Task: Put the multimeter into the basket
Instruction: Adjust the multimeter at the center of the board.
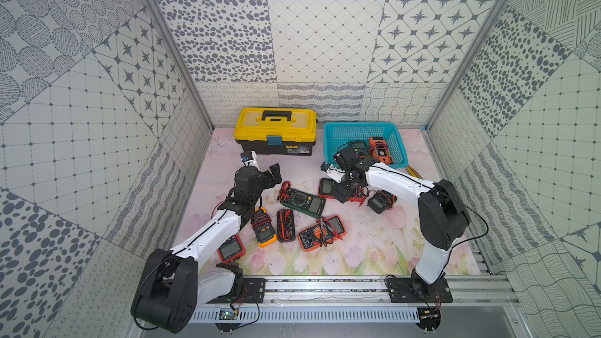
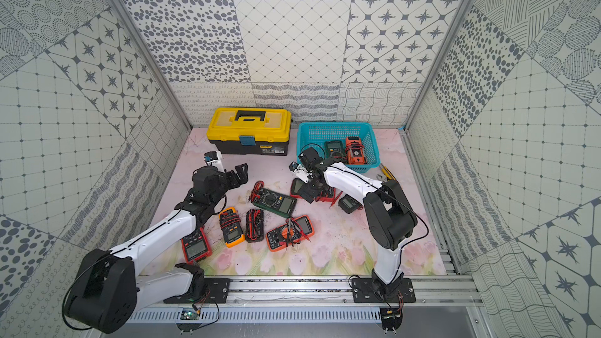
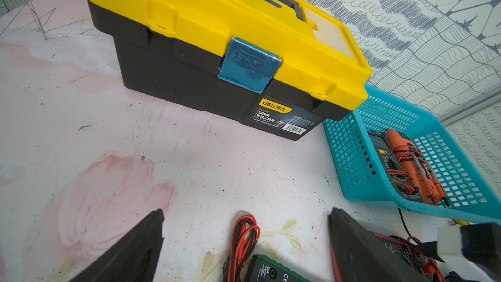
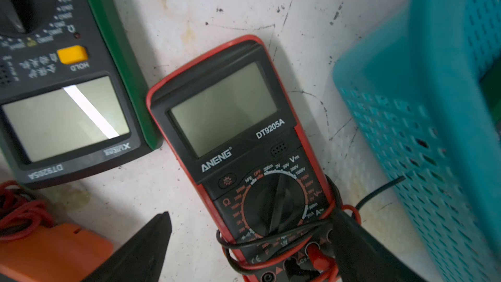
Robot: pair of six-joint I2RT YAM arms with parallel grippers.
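1. Left arm point(image 1: 211, 232) reaches forward with a bent elbow; the left gripper point(image 3: 244, 223) tilts slightly down, jaws spread wide.
2. Right arm point(image 1: 396, 180) stretches forward; the right gripper point(image 4: 252, 218) points steeply down, jaws spread wide.

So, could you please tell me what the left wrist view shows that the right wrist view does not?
Only the left wrist view shows the yellow-lidded toolbox and the inside of the basket, which holds an orange meter and a dark multimeter. Only the right wrist view shows the screen and dial of the red multimeter, with the open right gripper over it. Both show the basket's turquoise mesh wall, the green multimeter on the table and the pink tabletop.
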